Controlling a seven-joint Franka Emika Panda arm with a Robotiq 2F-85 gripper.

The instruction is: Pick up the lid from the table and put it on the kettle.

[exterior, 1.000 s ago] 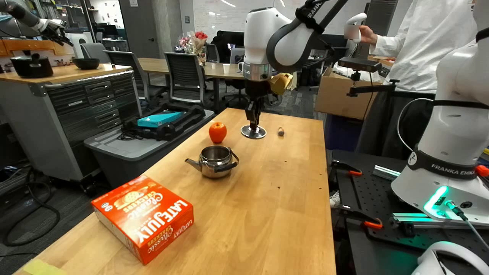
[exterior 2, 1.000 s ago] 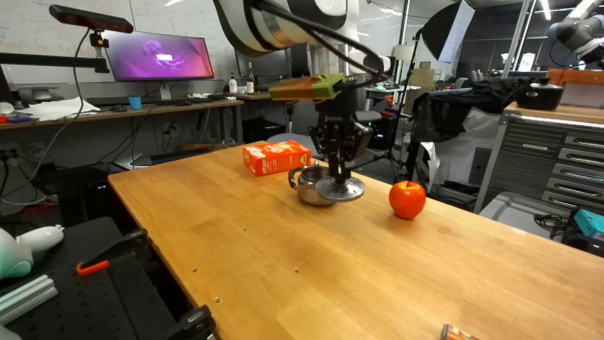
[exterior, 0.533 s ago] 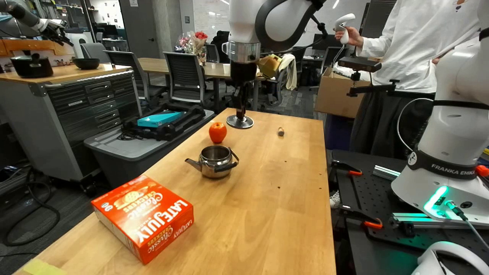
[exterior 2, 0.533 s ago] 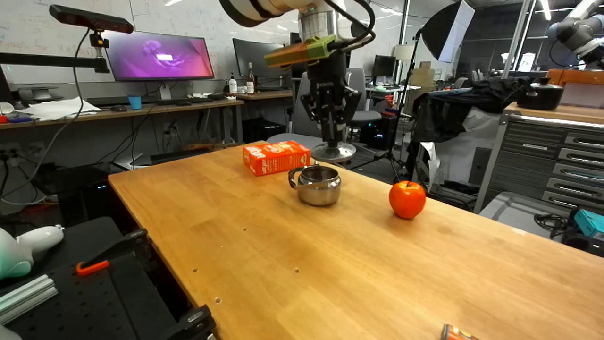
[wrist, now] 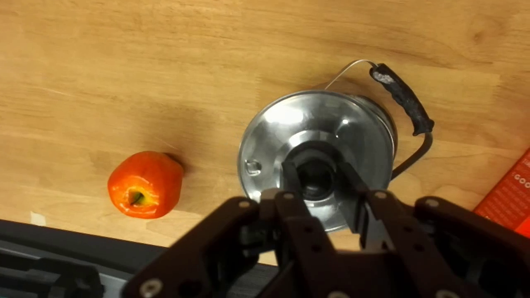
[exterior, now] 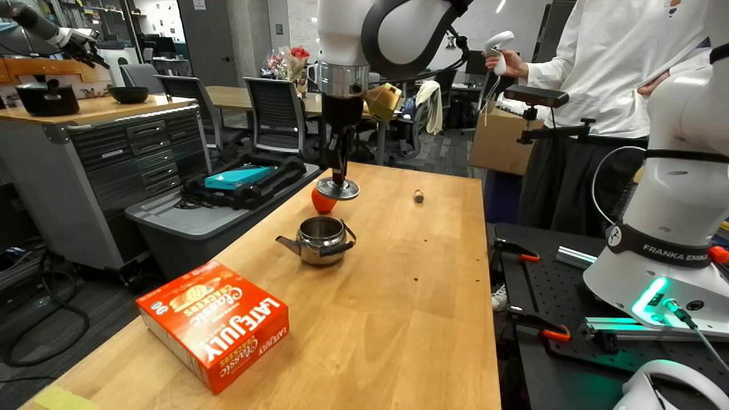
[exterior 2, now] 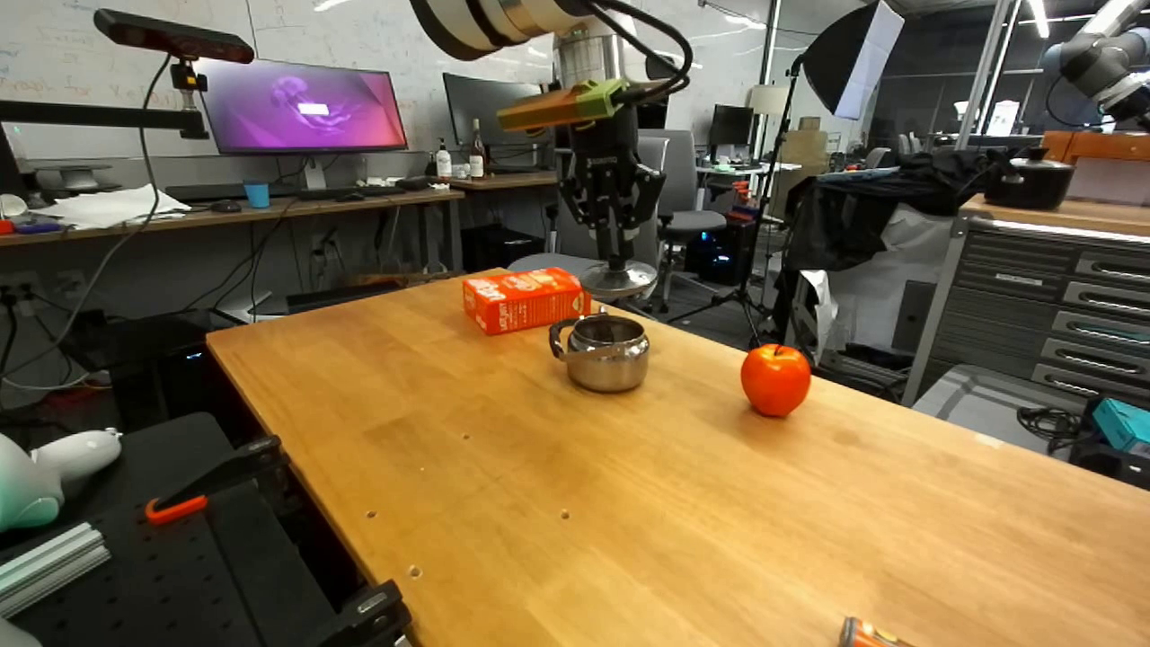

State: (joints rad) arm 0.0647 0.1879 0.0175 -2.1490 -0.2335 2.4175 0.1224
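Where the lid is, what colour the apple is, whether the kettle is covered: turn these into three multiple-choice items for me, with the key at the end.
1. Where is the lid?
A. On the floor
B. Flat on the tabletop
C. In the hand

2. What colour is the apple?
A. Red-orange
B. Green
C. Purple

3. How does the kettle stand?
A. Upright, lid on
B. Upright, uncovered
C. Tipped on its side

Key:
1 C: both exterior views show it raised, hanging from the hand.
2 A: its skin looks red-orange in all three views.
3 B: both exterior views show it standing level with its top open.
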